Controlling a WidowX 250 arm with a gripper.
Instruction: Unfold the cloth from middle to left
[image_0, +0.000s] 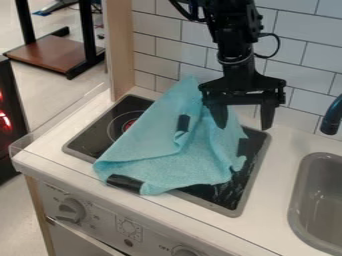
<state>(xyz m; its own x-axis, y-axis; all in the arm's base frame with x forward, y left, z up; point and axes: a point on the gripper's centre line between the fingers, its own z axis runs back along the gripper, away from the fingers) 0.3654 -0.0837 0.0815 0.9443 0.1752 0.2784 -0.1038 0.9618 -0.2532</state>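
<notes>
The light blue cloth (174, 155) lies crumpled and partly folded over the black stovetop (242, 195). One dark patch shows near the middle of the cloth and another at its front left edge, close to the counter's front. Its upper end rises to a point near the tiled wall. My gripper (244, 120) hangs above the back right part of the cloth, pointing down. Its two fingers are spread wide with nothing held between them, one in front of the cloth and the other beside it.
A grey sink (298, 200) is set into the counter at the right, with a dark faucet (332, 117) above it. The tiled wall (163, 50) stands behind, and a wooden post (120, 45) rises at the back left. Knobs line the front panel.
</notes>
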